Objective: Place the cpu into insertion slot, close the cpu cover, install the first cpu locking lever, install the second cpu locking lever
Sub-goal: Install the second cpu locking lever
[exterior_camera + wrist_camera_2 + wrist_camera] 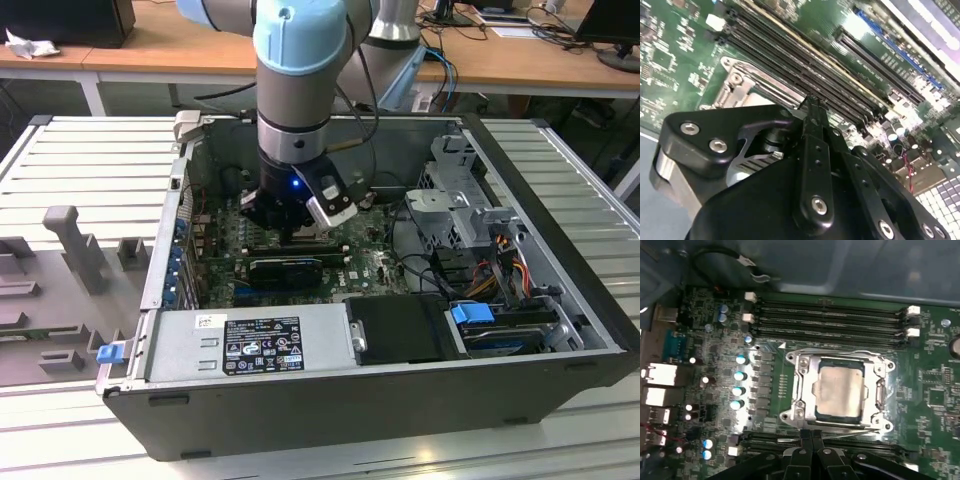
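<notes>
The cpu [839,390], a tan-grey square, lies in the insertion slot [880,392] on the green motherboard [932,405]. The silvery cpu cover [801,385] is down flat around it, and the chip shows through its window. A thin metal locking lever [852,431] runs along the socket edge nearest my gripper [810,434]. The black fingers [812,112] are shut together, with their tips at that edge beside the lever's end. In the exterior view the gripper [290,235] is low inside the open computer case [560,330]. A corner of the cover [737,82] shows beyond the fingers in the second wrist view.
Long black memory slots [830,315] run along the socket's far side, and more lie under the fingers. Blue-topped capacitors [740,375] stand beside the socket. A power supply [250,345], drive cage [460,190] and cables [420,265] crowd the case. A grey fixture [70,240] sits outside it.
</notes>
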Motion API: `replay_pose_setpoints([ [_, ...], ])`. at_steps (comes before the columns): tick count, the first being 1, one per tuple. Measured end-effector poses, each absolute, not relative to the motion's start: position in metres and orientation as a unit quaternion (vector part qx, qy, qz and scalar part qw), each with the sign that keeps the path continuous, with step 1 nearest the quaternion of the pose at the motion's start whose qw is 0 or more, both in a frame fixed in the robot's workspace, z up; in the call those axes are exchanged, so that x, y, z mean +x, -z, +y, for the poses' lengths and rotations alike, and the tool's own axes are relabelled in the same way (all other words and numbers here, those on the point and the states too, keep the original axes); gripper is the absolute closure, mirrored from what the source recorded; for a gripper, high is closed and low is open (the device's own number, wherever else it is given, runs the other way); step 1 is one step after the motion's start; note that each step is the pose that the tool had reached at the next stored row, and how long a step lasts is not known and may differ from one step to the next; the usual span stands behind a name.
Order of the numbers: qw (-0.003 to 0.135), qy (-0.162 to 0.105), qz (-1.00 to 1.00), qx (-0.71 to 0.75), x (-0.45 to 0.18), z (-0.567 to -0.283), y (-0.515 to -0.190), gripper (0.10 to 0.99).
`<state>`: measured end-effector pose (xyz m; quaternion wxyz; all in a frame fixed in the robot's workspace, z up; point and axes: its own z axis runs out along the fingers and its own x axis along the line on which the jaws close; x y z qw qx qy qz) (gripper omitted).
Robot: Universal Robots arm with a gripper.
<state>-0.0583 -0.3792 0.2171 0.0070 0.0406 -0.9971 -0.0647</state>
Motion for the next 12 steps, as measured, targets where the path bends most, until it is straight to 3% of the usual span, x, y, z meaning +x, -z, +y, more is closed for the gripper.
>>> replay_pose_setpoints([
  [12, 0.005, 0.113, -0.993, 0.043, -0.07, -0.4, -0.208, 0.98],
])
